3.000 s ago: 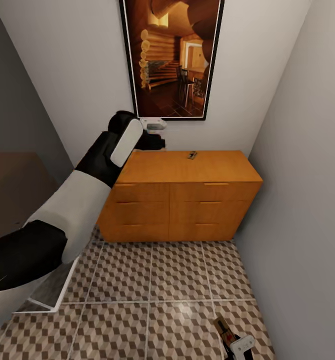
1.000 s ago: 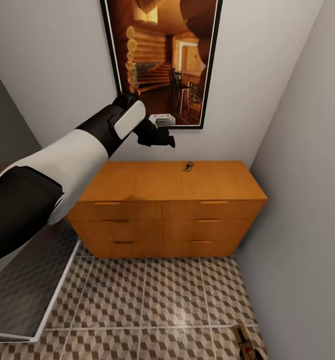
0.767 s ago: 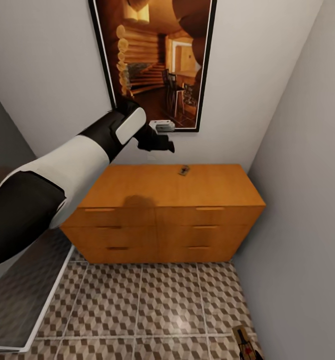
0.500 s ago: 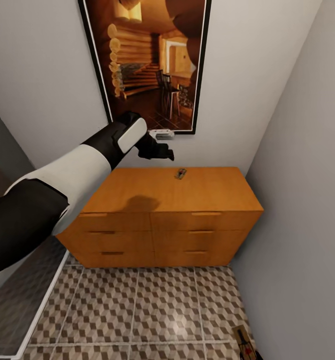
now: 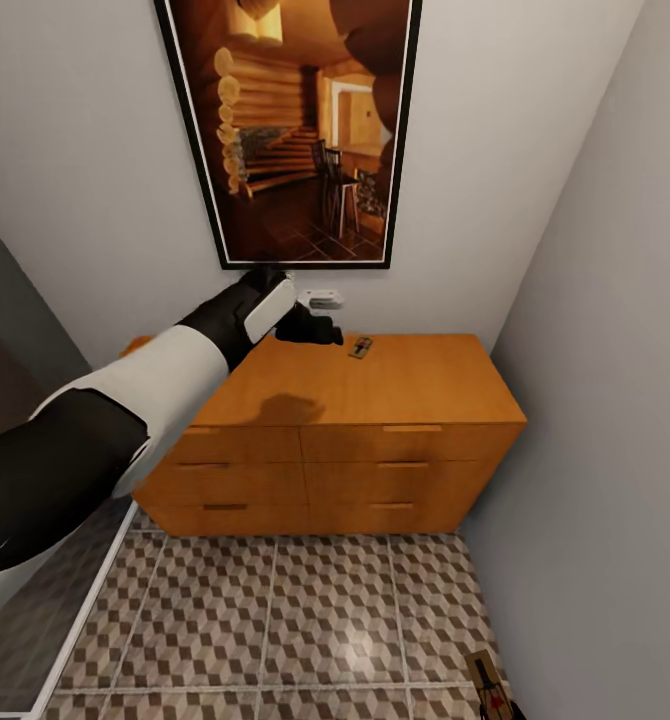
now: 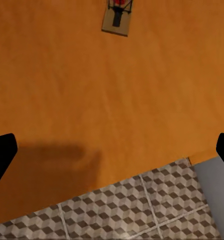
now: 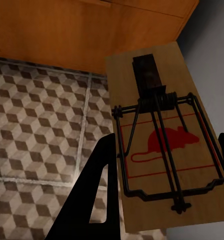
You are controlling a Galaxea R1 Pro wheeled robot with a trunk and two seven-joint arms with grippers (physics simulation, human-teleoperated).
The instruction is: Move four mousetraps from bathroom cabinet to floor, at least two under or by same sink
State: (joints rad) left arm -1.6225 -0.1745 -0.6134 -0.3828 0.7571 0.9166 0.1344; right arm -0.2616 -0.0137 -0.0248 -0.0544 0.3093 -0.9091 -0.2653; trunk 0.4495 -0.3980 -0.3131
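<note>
One mousetrap [image 5: 360, 347] lies on top of the orange-brown cabinet [image 5: 375, 395], near its back edge. My left gripper [image 5: 315, 329] hovers just above the cabinet top, a short way left of that trap. In the left wrist view the same mousetrap [image 6: 118, 17] lies ahead, and the dark fingertips [image 6: 1, 155] stand wide apart at the picture's edges, open and empty. My right gripper [image 7: 167, 150] is shut on a second mousetrap [image 7: 167, 145] with a red mouse print, held low over the cube-pattern bathroom floor [image 7: 36, 125]. That trap [image 5: 487, 682] shows at the head view's lower right.
A large framed picture [image 5: 295, 130] hangs on the wall above the cabinet. A grey wall [image 5: 615, 400] closes the right side. A dark shower floor with a white edge [image 5: 70, 625] lies at the left. Tiled floor [image 5: 325, 610] stretches in front of the cabinet.
The head camera came closer and rose over the cabinet. My left arm dropped from in front of the picture to just above the cabinet top, nearer the mousetrap.
</note>
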